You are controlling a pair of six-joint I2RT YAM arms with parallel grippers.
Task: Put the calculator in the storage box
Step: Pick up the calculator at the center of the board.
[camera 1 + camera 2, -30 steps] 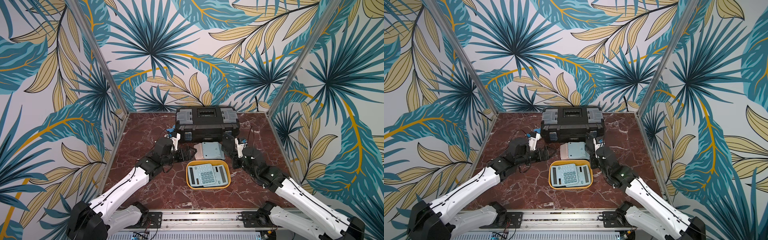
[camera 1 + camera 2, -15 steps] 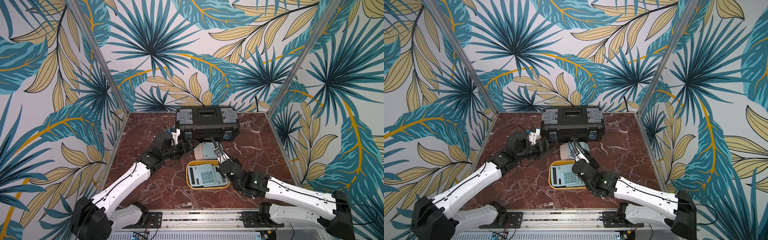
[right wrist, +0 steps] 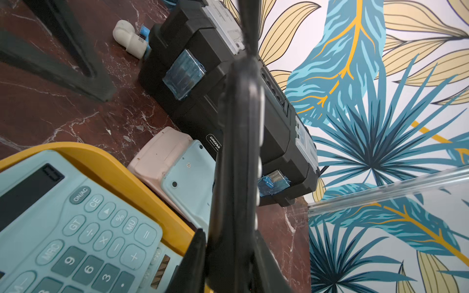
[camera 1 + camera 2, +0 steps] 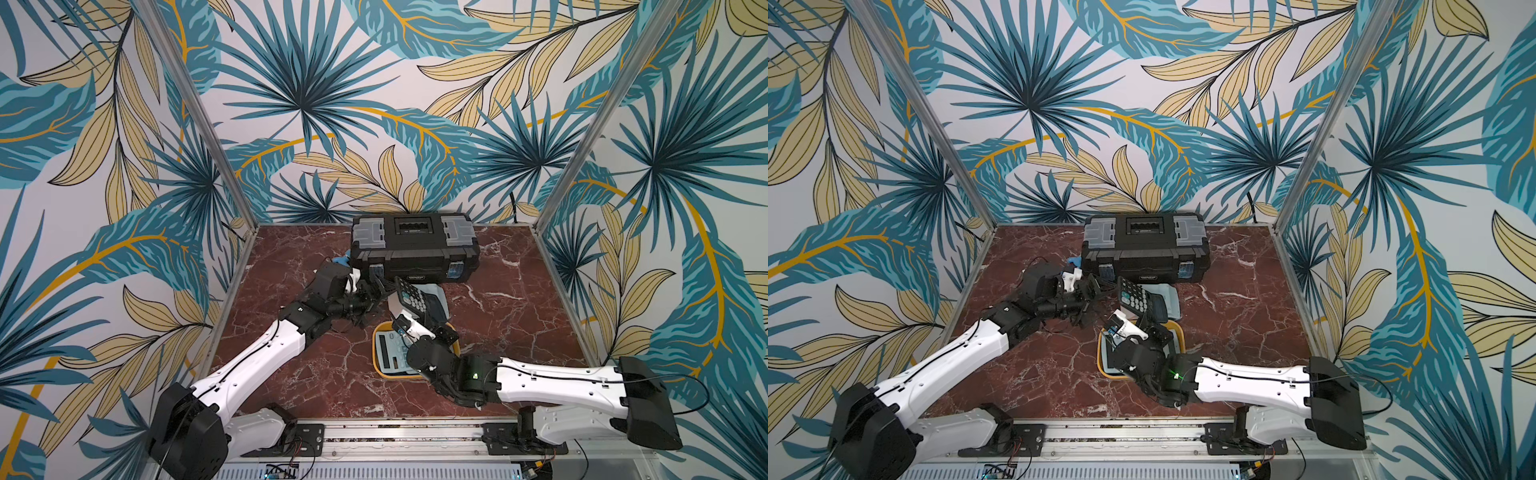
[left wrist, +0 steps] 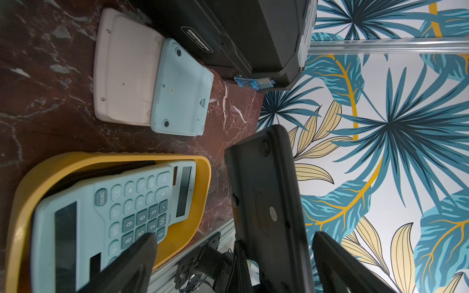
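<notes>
Red-brown marble table (image 4: 511, 332), walled on three sides by palm-leaf wallpaper. At centre, the right gripper (image 4: 402, 321) is clamped on the lower end of the black calculator (image 4: 411, 296). It holds the calculator clear of the table, standing on end and tilted, above the far rim of the storage box (image 4: 375, 353). The right wrist view shows this calculator edge-on between the two fingers (image 3: 195, 253).

The left gripper (image 4: 376, 289) is spread wide and holds nothing, just beside the calculator's upper end. In the left wrist view the calculator's dark back stands between the parted fingers (image 5: 137, 253); whether they touch it cannot be told.

The storage box, a shallow yellow-orange tray, sits toward the front edge of the table, near its middle, and is partly hidden by the right arm in both top views. It contains a pale blue calculator (image 5: 114, 208), keys up, lying over a second pale blue unit (image 5: 184, 187), of which only one end shows.

Beyond the tray's far rim lie a pink calculator (image 5: 121, 76) and a face-down blue calculator (image 5: 182, 93), both backs up, the blue one overlapping the pink. They rest just in front of the black toolbox (image 4: 415, 249), which stands closed at the middle of the table's back edge. A white pipe elbow (image 3: 128, 38) lies beside one of the toolbox's front corners.
</notes>
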